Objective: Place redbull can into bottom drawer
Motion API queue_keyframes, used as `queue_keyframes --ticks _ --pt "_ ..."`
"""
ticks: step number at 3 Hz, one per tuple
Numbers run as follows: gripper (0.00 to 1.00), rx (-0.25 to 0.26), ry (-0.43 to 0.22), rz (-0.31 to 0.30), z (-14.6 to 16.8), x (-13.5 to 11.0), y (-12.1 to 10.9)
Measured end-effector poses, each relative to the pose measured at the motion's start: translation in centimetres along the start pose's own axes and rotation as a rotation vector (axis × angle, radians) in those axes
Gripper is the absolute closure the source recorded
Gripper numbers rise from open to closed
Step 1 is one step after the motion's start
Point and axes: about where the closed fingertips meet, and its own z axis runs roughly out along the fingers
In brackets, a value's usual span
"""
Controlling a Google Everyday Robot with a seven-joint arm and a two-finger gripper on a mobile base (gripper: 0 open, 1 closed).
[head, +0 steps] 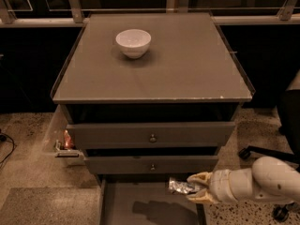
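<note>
The redbull can [180,186] is a small crinkled silver can held sideways in my gripper [193,187], which is shut on it. The gripper comes in from the right on a white arm [255,179], low in the view. It holds the can above the right part of the open bottom drawer [140,205], a flat grey tray pulled out at the bottom. The can's shadow falls on the drawer floor. The two upper drawers with round knobs [153,138] are above it.
A white bowl [133,42] stands on the cabinet top [187,69]. A small red-lit item [67,140] sits at the cabinet's left side. A chair's wheeled base [262,153] is at the right, on speckled floor.
</note>
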Motion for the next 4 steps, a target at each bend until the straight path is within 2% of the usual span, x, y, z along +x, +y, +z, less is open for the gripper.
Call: queue_keyframes --ticks 1,2,3,4 --pt "1.0 -0.022 -0.021 0.039 5.0 5.1 1.8" --pt "1.0 -0.054 -0.028 0.067 9.5 9.2 3.1" --pt "1.0 -0.056 -0.018 0.067 10.0 9.3 3.1" --pt "1.0 -0.041 0.007 0.044 13.2 11.2 1.4"
